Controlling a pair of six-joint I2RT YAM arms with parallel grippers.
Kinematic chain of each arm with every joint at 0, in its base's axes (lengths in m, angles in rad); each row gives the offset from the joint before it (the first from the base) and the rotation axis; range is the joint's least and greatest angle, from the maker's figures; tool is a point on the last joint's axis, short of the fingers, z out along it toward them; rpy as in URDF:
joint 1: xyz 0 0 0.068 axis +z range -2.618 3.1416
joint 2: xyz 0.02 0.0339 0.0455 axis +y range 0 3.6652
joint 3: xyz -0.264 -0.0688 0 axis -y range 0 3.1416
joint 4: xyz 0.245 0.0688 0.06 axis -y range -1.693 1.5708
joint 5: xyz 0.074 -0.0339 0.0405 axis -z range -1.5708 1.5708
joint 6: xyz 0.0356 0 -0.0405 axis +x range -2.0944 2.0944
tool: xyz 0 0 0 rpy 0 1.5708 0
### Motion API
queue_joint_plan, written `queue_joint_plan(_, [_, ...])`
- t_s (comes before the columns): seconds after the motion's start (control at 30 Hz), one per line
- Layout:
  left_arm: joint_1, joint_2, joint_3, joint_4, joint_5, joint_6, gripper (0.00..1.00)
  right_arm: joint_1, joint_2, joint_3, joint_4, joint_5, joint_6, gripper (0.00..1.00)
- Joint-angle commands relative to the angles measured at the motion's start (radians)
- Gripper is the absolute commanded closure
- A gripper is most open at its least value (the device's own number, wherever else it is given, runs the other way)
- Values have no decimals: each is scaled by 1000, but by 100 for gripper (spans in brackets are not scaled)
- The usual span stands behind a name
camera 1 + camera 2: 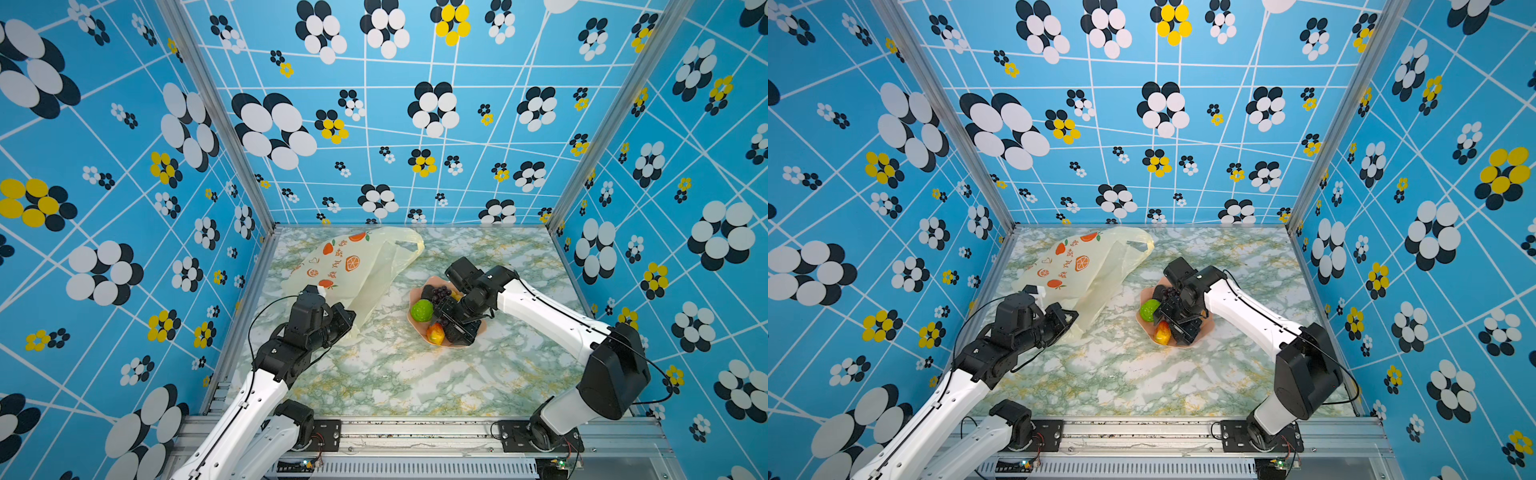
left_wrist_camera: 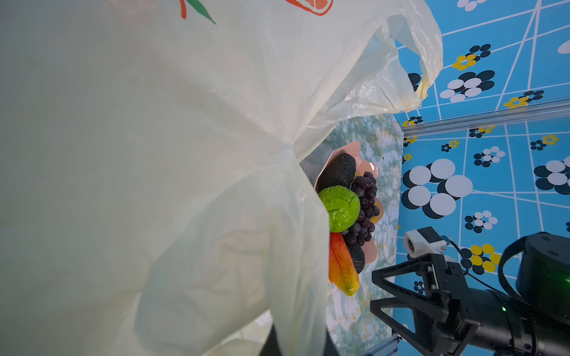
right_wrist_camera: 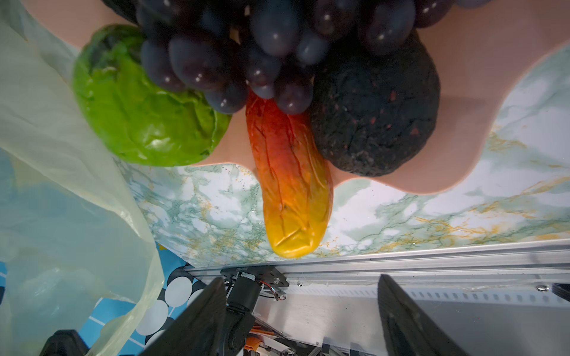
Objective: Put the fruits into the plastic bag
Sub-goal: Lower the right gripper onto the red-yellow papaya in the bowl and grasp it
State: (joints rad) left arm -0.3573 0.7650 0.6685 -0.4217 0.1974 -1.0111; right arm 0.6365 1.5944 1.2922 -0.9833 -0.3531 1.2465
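Fruit fills a pink bowl (image 1: 412, 297) right of centre on the marble table (image 1: 395, 374) in both top views. We make out a lime (image 1: 422, 310), grapes (image 1: 440, 294) and a red-yellow fruit (image 1: 435, 333); the right gripper (image 1: 455, 328) hides the rest. That arm reaches in from the near right, elbow bent, wrist turned down over the bowl. The bag (image 1: 353, 266) lies at the back left, apart from the bowl. The left arm bends low, and the left gripper (image 1: 347, 322) is clamped on the bag's near corner.

From the left wrist, the bag (image 2: 154, 154) covers most of the frame and hides all but the tips of this gripper's own jaws. Past its edge we see the bowl (image 2: 348, 148), a dark oval (image 2: 337, 172), the lime (image 2: 339, 208), the grapes (image 2: 365, 206), the red-yellow fruit (image 2: 342, 271) and a second oval (image 2: 357, 259), half hidden. The right gripper (image 2: 373, 289) hangs near the fruit, jaws apart.

From the right wrist, the grapes (image 3: 262, 46) are cut off by the frame edge. The red-yellow fruit (image 3: 290, 185) pokes over the bowl's rim above the table (image 3: 431, 200), between the lime (image 3: 142, 104) and a dark oval (image 3: 373, 117). The jaws stand wide apart, empty.
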Motion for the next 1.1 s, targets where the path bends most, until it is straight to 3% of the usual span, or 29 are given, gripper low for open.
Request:
queue_joint_plan(0.0, [17,-14,-20,-14,-8,-9,100,3,23,27,-20,-1,10,23])
queue_joint_plan(1.07, [173,-29,-58,-16,102,4,100,27,233,113,-61,-21,-39,41])
